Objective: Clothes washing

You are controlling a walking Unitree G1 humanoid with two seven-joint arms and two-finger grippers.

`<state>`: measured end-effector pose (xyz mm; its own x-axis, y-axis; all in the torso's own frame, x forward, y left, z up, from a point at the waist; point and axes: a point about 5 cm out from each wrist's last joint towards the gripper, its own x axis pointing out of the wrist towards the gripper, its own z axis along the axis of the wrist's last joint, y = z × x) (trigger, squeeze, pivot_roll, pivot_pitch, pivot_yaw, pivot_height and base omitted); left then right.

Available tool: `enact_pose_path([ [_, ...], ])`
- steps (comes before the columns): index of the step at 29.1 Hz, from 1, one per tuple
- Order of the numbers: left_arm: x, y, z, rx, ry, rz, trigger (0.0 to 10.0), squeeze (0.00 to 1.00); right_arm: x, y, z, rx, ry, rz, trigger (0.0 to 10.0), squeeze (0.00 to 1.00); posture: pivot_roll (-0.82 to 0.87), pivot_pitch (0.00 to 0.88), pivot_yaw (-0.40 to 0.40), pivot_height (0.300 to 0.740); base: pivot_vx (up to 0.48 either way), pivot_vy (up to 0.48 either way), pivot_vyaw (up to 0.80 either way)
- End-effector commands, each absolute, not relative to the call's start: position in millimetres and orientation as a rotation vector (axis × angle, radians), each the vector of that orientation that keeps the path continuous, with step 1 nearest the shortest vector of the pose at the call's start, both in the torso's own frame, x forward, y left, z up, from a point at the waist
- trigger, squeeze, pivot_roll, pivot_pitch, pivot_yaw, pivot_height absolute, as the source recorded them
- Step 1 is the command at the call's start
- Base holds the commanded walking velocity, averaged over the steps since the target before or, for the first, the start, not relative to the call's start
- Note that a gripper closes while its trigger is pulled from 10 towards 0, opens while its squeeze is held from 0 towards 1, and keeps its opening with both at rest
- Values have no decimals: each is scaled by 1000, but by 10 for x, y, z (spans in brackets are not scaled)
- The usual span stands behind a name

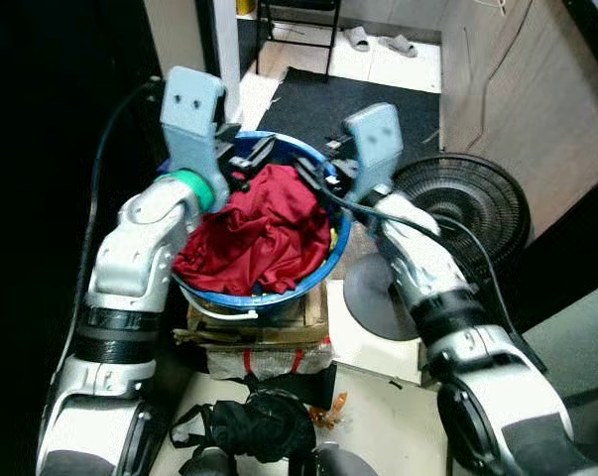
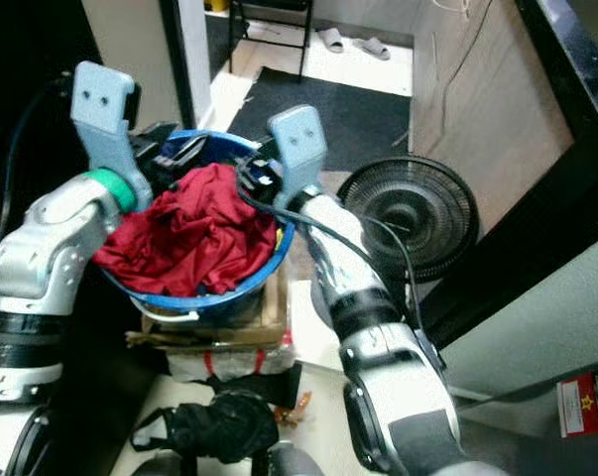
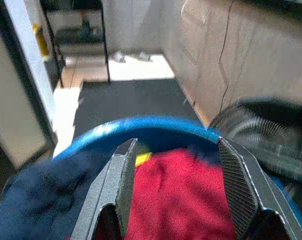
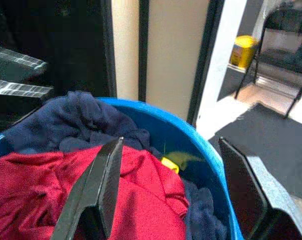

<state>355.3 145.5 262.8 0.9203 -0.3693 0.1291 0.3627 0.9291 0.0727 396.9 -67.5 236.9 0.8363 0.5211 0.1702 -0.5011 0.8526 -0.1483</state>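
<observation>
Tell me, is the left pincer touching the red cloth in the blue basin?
Cannot tell. In the left wrist view the left pincer is open with the red cloth behind it in the blue basin, but no contact or gap shows plainly.

The blue basin (image 4: 211, 165) is showing smooth, glossy plastic at its rim. Soft matt cloth is lying between both pairs of fingers: a red garment (image 1: 264, 233), finely woven, and a fuzzier navy garment (image 4: 85, 122) just beyond it. The left gripper (image 3: 178, 185) is showing ribbed, dull black pads (image 3: 236, 185). The standing fan (image 1: 472, 198) is wearing a black wire grille.
</observation>
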Motion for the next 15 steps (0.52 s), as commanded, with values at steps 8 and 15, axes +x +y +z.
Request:
enact_pose_path([
  [8,3482,1814,2352,72,-37,-244,10000,0,3941,-735,1892,-114,55,563,10000,0,46,131,-32,740,0,0,0],
  [15,3461,1916,2292,73,-8,-189,10000,0,3884,-1079,1443,-113,211,490,10000,0,52,156,-22,740,0,0,0],
])
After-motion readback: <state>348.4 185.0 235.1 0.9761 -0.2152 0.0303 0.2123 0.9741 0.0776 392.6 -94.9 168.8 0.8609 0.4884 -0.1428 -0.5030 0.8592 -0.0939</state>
